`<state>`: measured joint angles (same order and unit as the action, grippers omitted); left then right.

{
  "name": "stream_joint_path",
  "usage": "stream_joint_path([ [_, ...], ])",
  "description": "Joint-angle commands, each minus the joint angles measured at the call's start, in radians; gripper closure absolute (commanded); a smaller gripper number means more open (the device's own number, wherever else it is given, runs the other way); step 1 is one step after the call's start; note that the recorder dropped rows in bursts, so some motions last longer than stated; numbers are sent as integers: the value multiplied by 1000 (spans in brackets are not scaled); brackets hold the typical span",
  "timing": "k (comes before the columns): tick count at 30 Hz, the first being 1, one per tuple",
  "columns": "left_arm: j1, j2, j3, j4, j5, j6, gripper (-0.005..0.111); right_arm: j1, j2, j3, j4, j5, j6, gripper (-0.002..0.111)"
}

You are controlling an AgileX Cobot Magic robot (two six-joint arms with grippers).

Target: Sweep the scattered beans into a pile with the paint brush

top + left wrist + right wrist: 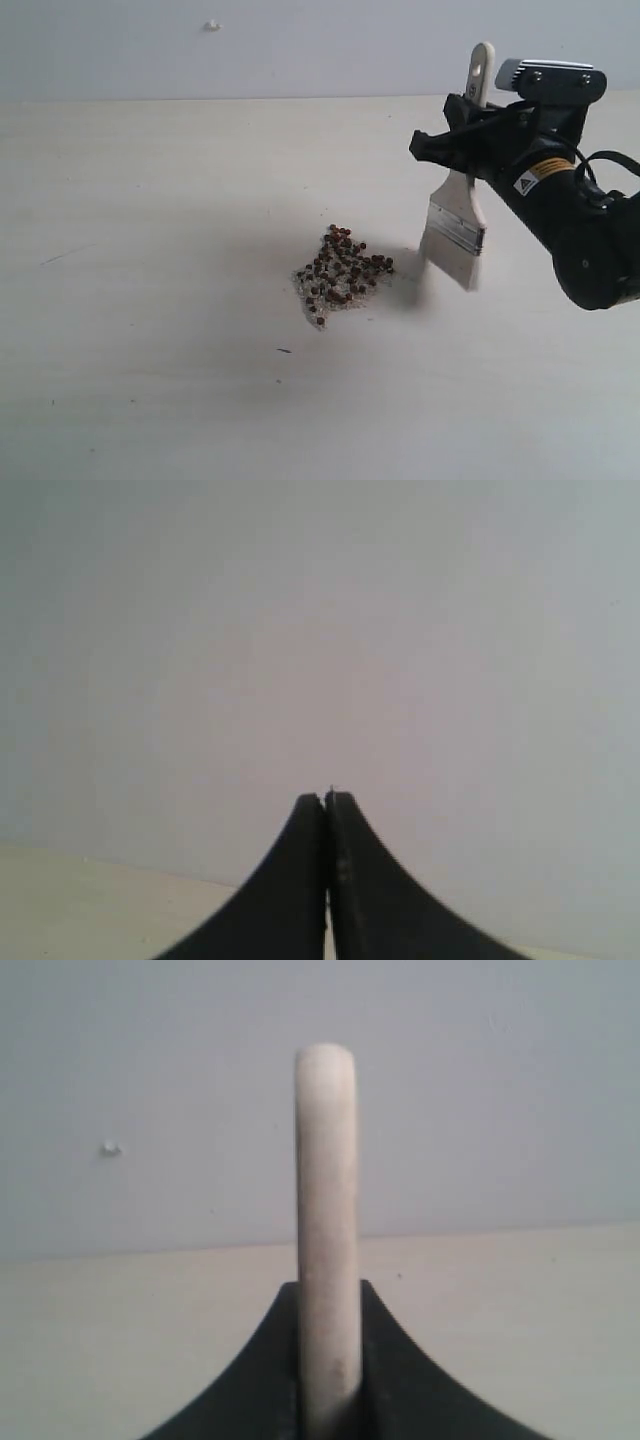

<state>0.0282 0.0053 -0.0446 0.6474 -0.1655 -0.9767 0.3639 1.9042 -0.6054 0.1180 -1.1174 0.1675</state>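
Biggest thing on my screen is the pale counter, which fills most of the exterior view, with a plain grey wall behind it. The right arm comes in from the right side there, black, with a yellow sticker on it. The right gripper is clamped on the paint brush, holding it by the handle with the bristles pointing down and the whole brush tilted a bit. The exterior view is the only one that shows the brush head at all. The right wrist view just gives me the cream handle edge-on, sticking up between the two black jaws, with nothing of the bristles or the beans. From the exterior view I can't tell whether the bristle tips touch the counter or hang just above it. The pile sits near the middle of the counter, just left of the brush with a strip of bare counter between them. It's the reddish-brown beans bunched in a tight cluster over whitish crumbs. The left gripper only shows in its own wrist view, jaws pressed together on nothing, pointed at the wall. Smallest bits: a white speck on the wall and a dark fleck on the counter in front of the pile.
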Motion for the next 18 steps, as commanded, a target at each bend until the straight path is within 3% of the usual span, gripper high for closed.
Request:
stream_joint_path([
  [1, 1, -5, 6, 4, 3, 4, 107, 1, 29, 5, 13, 24, -15, 108],
  [18, 1, -5, 6, 4, 3, 4, 107, 3, 87, -41, -251, 4, 161, 108],
])
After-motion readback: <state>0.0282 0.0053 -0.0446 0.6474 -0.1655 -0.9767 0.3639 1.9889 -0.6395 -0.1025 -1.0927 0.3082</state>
